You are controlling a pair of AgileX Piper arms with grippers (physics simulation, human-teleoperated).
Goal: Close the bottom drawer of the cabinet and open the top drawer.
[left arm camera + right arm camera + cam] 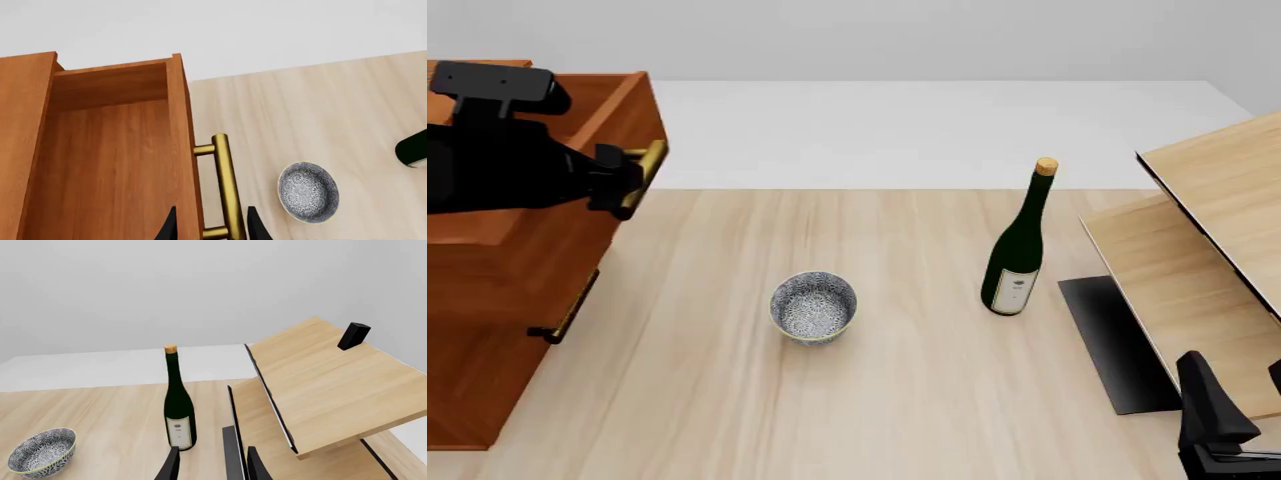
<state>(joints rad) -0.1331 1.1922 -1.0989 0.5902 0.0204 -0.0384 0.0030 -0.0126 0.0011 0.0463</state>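
Note:
The reddish-brown cabinet (481,330) stands at the table's left edge. Its top drawer (581,120) is pulled out, and the left wrist view looks into the bare wooden inside (107,165). My left gripper (627,185) is at that drawer's brass bar handle (227,185). It is open, with its black fingers (257,227) on either side of the bar and the drawer front. Lower down the fronts lie flush and only one brass handle (565,312) shows. I cannot tell whether it belongs to the bottom drawer. My right gripper (1238,390) hangs open at the near right with nothing in it.
A patterned bowl (814,307) sits mid-table. A dark green bottle (1017,250) with a cork stands right of centre. Pale slanted boards (1214,230) over a black mat (1114,340) fill the right side. A small black block (353,336) rests on the upper board.

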